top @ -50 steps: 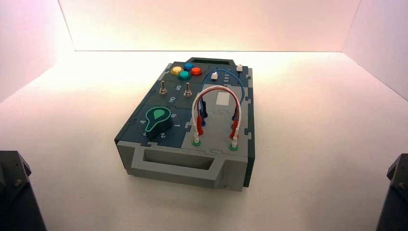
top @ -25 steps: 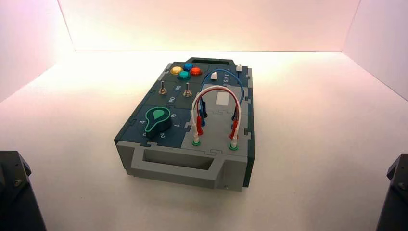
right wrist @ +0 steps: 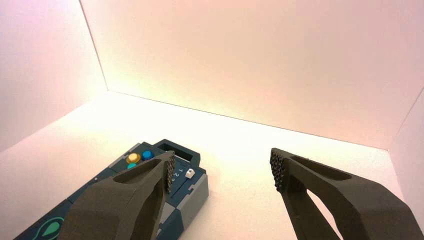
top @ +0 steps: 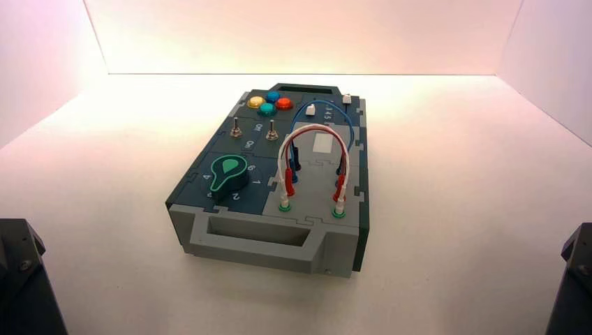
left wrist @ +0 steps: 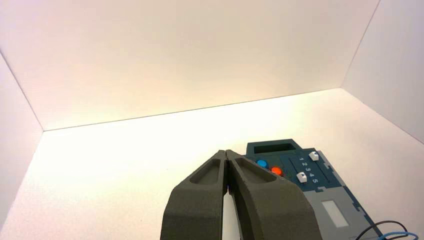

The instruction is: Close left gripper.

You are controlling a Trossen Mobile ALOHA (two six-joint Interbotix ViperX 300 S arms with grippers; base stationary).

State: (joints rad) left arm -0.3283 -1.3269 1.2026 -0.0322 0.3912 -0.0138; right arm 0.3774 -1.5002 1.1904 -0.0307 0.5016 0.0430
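Note:
The box [top: 272, 181] stands in the middle of the white table, turned a little. My left arm [top: 24, 279] is parked at the near left corner, away from the box. In the left wrist view my left gripper [left wrist: 226, 152] is shut and empty, its tips pressed together, with the box's far end [left wrist: 295, 170] beyond it. My right arm [top: 572, 279] is parked at the near right corner. In the right wrist view my right gripper [right wrist: 222, 170] is open wide and empty, above the table beside the box [right wrist: 165, 200].
The box bears a yellow, blue, red and green button cluster [top: 270, 103], two toggle switches [top: 255, 129], a green knob [top: 228, 174], two sliders with white caps [top: 328, 105], and white, red and blue wires [top: 314, 160]. White walls surround the table.

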